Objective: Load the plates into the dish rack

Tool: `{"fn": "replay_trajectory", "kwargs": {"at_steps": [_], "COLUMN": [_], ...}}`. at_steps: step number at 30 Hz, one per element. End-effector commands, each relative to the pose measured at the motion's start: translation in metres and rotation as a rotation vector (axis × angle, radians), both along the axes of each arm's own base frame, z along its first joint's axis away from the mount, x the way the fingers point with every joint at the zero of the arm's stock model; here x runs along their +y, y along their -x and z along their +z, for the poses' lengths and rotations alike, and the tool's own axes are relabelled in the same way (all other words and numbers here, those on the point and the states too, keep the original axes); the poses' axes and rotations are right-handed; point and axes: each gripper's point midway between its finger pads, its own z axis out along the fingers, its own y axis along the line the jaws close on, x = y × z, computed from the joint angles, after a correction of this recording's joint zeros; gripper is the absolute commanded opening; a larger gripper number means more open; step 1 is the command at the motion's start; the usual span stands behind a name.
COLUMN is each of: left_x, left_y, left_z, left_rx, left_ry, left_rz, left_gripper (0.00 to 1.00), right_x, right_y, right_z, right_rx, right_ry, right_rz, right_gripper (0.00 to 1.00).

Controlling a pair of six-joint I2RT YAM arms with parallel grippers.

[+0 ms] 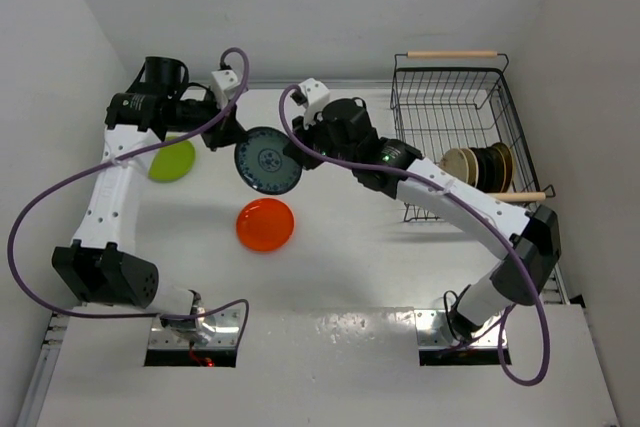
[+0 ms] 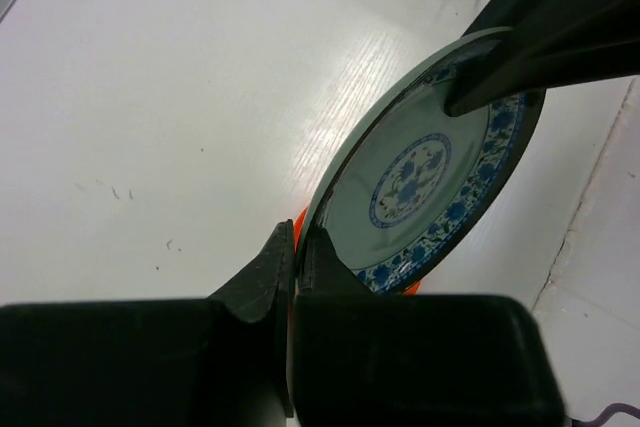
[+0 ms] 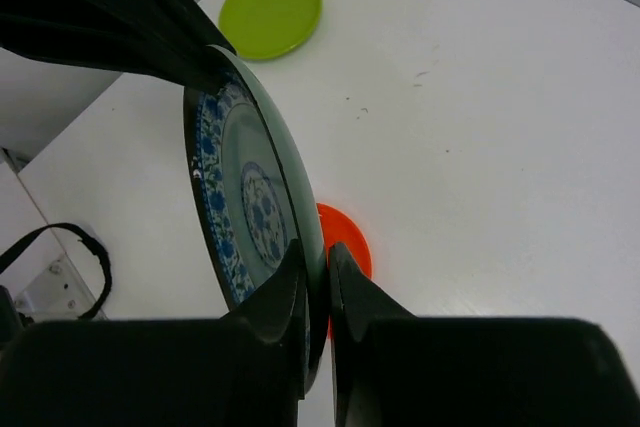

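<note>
A: How far along are we?
B: We have a row of plates (image 1: 480,167), cream, gold-brown and black, standing in the dish rack (image 1: 505,97). The teal plate (image 1: 268,160) hangs above the table (image 1: 400,267), with our left gripper (image 2: 294,252) and right gripper (image 3: 318,259) each pinching its rim.
A: What's left?
B: That one, plus the lime green plate (image 1: 172,160) and the orange-red plate (image 1: 265,224) lying on the table.
</note>
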Motion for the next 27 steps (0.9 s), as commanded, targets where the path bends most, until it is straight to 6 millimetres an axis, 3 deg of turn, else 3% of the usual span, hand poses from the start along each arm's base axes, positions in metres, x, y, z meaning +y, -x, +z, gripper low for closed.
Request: {"fn": "replay_trajectory", "kwargs": {"at_steps": [1, 2, 3, 4, 5, 6, 7, 8, 10, 11, 12, 13, 14, 15, 17, 18, 20, 23, 27], "left_x": [-0.014, -0.011, -0.007, -0.003, 0.011, 0.020, 0.033, 0.057, 0.088, 0.111, 0.115, 0.117, 0.117, 0.115, 0.104, 0.102, 0.091, 0.087, 0.080], "left_y": [0.009, 0.005, -0.001, -0.005, -0.017, -0.028, -0.036, -0.051, -0.067, -0.073, -0.072, -0.074, -0.072, -0.069, -0.065, -0.058, -0.050, -0.037, -0.026], "left_z": [0.030, 0.029, 0.024, 0.023, 0.014, 0.018, 0.018, 0.012, 0.010, 0.006, 0.002, -0.011, -0.018, -0.039, -0.061, -0.086, -0.110, -0.150, -0.183], "left_rx": [-0.048, -0.049, -0.037, -0.021, -0.013, -0.042, -0.030, -0.043, -0.065, -0.067, -0.060, -0.038, -0.025, 0.021, 0.067, 0.125, 0.182, 0.296, 0.392], "left_ry": [0.069, 0.055, 0.039, 0.030, -0.029, -0.053, -0.064, -0.143, -0.195, -0.243, -0.260, -0.290, -0.305, -0.321, -0.341, -0.374, -0.403, -0.454, -0.479], "left_rz": [-0.035, -0.007, 0.026, 0.074, 0.164, 0.232, 0.332, 0.467, 0.630, 0.727, 0.742, 0.735, 0.726, 0.696, 0.640, 0.611, 0.552, 0.493, 0.431], "left_gripper": [0.00, 0.03, 0.16, 0.60, 0.78, 0.95, 1.00, 1.00, 1.00, 1.00, 1.00, 1.00, 1.00, 1.00, 0.91, 0.87, 0.76, 0.74, 0.75], "right_x": [0.000, -0.002, -0.009, -0.019, -0.034, -0.044, -0.058, -0.096, -0.148, -0.183, -0.204, -0.249, -0.264, -0.300, -0.324, -0.347, -0.360, -0.377, -0.386], "right_y": [-0.007, -0.009, -0.011, -0.015, -0.023, -0.031, -0.033, -0.048, -0.064, -0.065, -0.067, -0.072, -0.073, -0.077, -0.076, -0.080, -0.080, -0.077, -0.079], "right_z": [0.024, 0.025, 0.034, 0.033, 0.037, 0.053, 0.050, 0.060, 0.076, 0.078, 0.076, 0.079, 0.077, 0.068, 0.041, 0.025, -0.002, -0.041, -0.073], "right_rx": [-0.053, -0.059, -0.084, -0.095, -0.122, -0.159, -0.156, -0.205, -0.232, -0.254, -0.247, -0.244, -0.243, -0.211, -0.123, -0.060, 0.032, 0.114, 0.170], "right_ry": [-0.068, -0.069, -0.069, -0.039, -0.005, 0.003, 0.057, 0.140, 0.233, 0.345, 0.404, 0.483, 0.552, 0.634, 0.747, 0.774, 0.801, 0.839, 0.844], "right_rz": [-0.055, -0.067, -0.101, -0.151, -0.223, -0.271, -0.315, -0.482, -0.646, -0.762, -0.806, -0.933, -0.949, -1.015, -1.012, -1.037, -1.010, -0.993, -0.981], "right_gripper": [0.00, 0.00, 0.00, 0.00, 0.00, 0.00, 0.00, 0.00, 0.00, 0.00, 0.00, 0.00, 0.00, 0.00, 0.00, 0.00, 0.00, 0.00, 0.00]}}
